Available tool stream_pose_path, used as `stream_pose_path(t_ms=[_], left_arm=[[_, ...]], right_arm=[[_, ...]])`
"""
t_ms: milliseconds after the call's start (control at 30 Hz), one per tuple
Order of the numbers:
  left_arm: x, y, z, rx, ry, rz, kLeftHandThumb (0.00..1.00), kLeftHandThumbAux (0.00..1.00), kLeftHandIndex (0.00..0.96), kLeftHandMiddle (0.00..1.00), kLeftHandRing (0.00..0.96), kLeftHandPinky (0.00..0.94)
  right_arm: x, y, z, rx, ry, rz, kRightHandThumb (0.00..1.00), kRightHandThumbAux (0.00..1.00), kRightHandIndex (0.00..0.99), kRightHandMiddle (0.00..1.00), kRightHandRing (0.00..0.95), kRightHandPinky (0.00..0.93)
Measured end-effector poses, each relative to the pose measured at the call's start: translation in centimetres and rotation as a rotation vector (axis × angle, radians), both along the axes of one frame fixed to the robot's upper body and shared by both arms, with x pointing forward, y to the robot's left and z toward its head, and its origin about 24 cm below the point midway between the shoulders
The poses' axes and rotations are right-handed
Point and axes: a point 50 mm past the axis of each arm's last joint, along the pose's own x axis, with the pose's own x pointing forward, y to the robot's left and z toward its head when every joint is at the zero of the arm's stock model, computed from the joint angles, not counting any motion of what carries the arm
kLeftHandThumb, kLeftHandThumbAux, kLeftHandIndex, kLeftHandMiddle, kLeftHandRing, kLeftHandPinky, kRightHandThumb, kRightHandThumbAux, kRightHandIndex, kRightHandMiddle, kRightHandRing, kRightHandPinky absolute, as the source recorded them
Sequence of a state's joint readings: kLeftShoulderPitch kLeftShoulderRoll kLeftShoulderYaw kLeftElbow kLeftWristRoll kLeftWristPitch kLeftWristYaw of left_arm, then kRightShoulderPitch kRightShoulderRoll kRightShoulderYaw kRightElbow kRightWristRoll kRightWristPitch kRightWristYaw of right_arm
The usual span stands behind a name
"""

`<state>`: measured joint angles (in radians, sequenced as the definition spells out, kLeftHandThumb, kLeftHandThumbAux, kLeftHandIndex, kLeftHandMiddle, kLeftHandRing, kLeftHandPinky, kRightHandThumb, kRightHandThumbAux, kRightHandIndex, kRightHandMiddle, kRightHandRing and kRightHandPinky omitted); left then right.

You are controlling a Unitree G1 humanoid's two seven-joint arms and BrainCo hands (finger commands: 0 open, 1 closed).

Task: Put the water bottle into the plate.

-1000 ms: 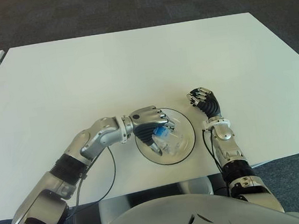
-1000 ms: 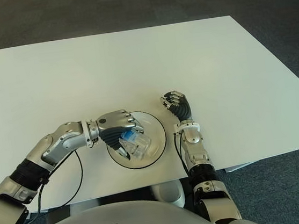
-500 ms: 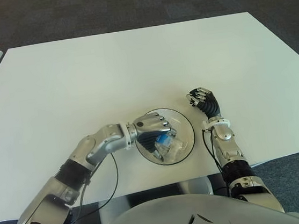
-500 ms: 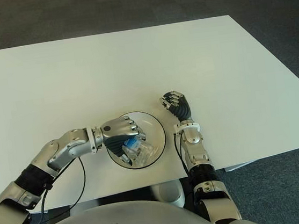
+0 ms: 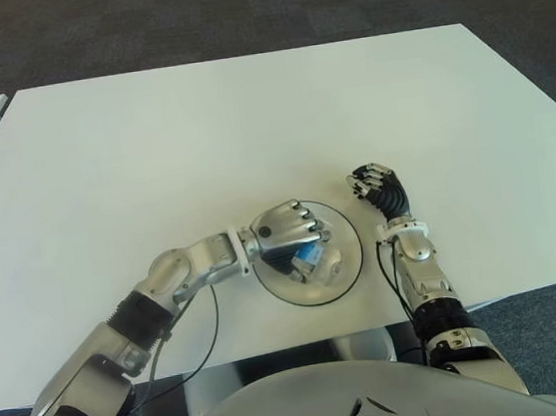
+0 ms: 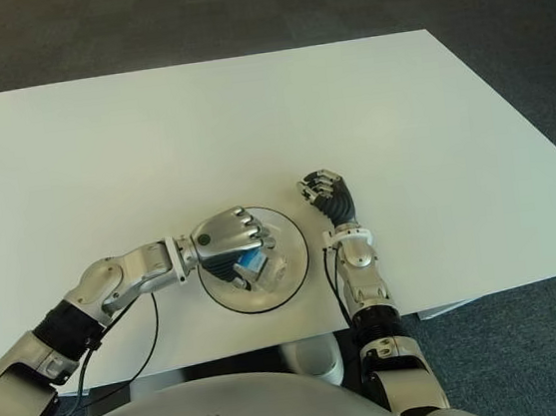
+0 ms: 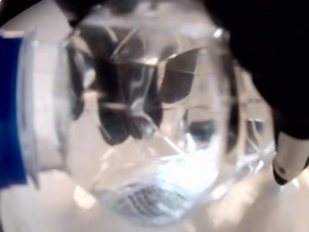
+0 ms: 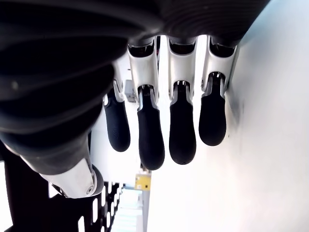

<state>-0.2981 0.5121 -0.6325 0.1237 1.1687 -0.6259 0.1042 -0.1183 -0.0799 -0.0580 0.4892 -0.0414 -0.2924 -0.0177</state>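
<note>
Left eye: left hand (image 5: 285, 229) gripped the water bottle (image 5: 309, 261), low over the plate (image 5: 346, 243), lower centre, likely to set it down.
Left wrist: bottle filled frame, fingers around it.
Right eye: right hand (image 6: 324, 191) beside plate's right, fingers relaxed, holding nothing.

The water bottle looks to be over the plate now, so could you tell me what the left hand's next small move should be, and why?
Probably open the fingers and let go: the left hand grips the water bottle low over the plate, inside its rim. The right hand shows idle beside the plate, on its right.
</note>
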Motion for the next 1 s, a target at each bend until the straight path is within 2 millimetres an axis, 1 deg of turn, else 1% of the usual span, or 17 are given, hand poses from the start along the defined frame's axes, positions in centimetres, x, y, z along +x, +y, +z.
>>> stream_pose_path(t_ms=[33,67,167,233,433,633,900,1000], left_arm=[[0.02,0.02,-0.05,0.01,-0.001,-0.003,0.233,0.604,0.137,0.186,0.15,0.126],[0.05,0.05,-0.1,0.021,0.001,-0.004,0.15,0.609,0.094,0.131,0.099,0.08],[0.16,0.11,-0.28,0.076,0.03,0.009,0.049,0.61,0.036,0.054,0.035,0.026],[0.26,0.03,-0.14,0.104,0.043,0.018,0.025,0.59,0.018,0.027,0.018,0.013],[0.43,-0.12,0.32,0.159,0.053,0.029,0.002,0.548,0.001,0.002,0.001,0.001],[0.45,-0.07,0.39,0.144,0.047,0.032,0.0,0.525,0.0,0.0,0.0,0.0],[0.11,0.16,0.21,0.015,0.018,0.022,0.002,0.491,0.0,0.0,0.0,0.0],[-0.07,0.16,0.22,-0.024,0.017,0.005,0.028,0.457,0.0,0.0,0.0,0.0]], right_arm=[[0.0,0.01,0.01,0.0,0.0,0.001,0.707,0.73,0.433,0.594,0.597,0.6],[0.01,0.02,0.03,0.001,-0.001,0.002,0.707,0.73,0.433,0.595,0.597,0.598],[-0.01,0.02,0.06,-0.001,-0.003,0.002,0.707,0.73,0.433,0.596,0.597,0.597],[-0.02,0.02,0.07,-0.001,-0.003,0.003,0.707,0.73,0.433,0.6,0.599,0.6],[-0.02,0.08,0.1,0.0,0.0,0.004,0.707,0.73,0.433,0.592,0.597,0.599],[-0.02,0.07,0.12,-0.002,0.004,-0.001,0.707,0.73,0.432,0.584,0.589,0.59],[-0.02,0.08,0.15,-0.008,0.005,-0.002,0.706,0.73,0.432,0.58,0.588,0.597],[-0.02,0.05,0.14,-0.01,0.006,-0.006,0.707,0.73,0.432,0.581,0.588,0.593]])
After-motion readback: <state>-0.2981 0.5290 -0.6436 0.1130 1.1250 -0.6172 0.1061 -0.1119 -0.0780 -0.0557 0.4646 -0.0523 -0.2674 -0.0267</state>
